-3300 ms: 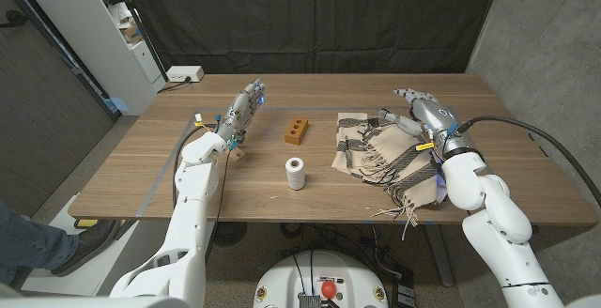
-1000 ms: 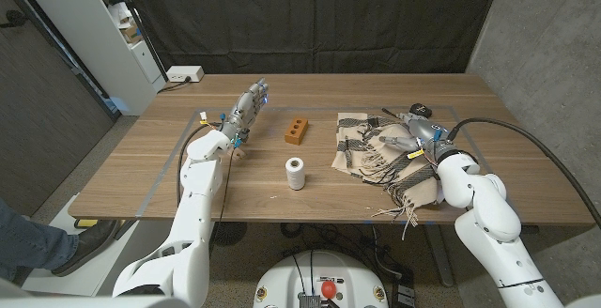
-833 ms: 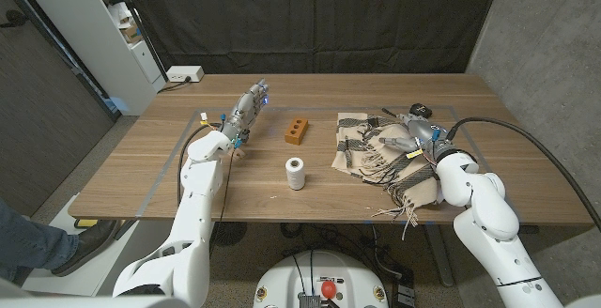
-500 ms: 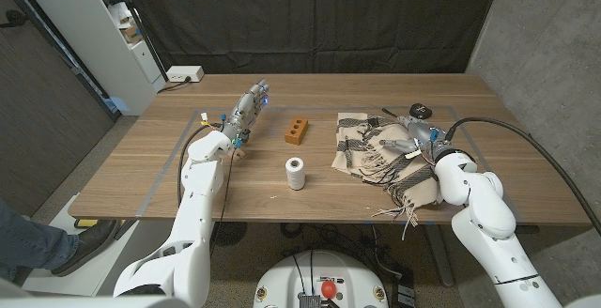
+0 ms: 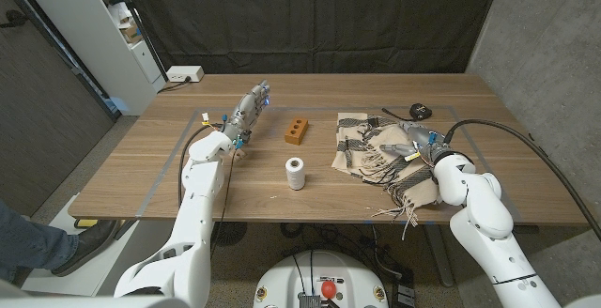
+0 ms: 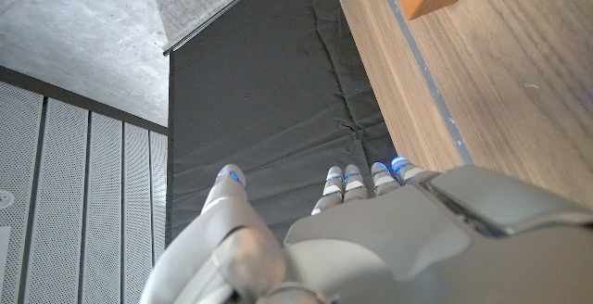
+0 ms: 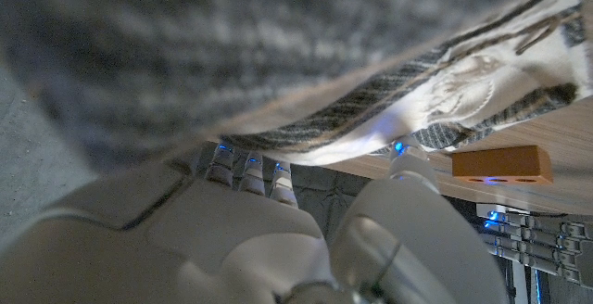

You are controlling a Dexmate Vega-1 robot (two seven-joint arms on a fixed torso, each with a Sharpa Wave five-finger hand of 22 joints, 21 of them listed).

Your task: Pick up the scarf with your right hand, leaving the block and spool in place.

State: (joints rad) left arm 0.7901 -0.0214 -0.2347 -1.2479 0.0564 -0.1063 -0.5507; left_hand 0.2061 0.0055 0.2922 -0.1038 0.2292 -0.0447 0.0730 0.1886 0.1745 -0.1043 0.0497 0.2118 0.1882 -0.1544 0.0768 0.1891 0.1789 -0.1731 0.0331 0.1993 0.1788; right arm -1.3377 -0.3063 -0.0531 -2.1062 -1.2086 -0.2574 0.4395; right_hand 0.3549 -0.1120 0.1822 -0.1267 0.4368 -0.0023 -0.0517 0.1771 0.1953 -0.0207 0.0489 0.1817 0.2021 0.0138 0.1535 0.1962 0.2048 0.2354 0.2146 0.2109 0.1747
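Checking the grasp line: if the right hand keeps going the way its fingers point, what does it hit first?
The striped beige-and-dark fringed scarf. The right hand already sits at its folds, fingers aimed into the cloth; the orange wooden block lies farther along. Contact depth is unclear.

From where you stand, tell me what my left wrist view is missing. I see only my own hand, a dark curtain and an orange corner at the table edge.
Observer: That corner is the orange block, lying on the table past the left hand, which holds nothing.
Operator: Report the right hand.
Observer: The right hand is down on the striped scarf; in the right wrist view its fingers reach over the cloth.
Operator: Locate the spool.
Observer: The white spool stands upright nearer the robot than the block, left of the scarf and clear of it.
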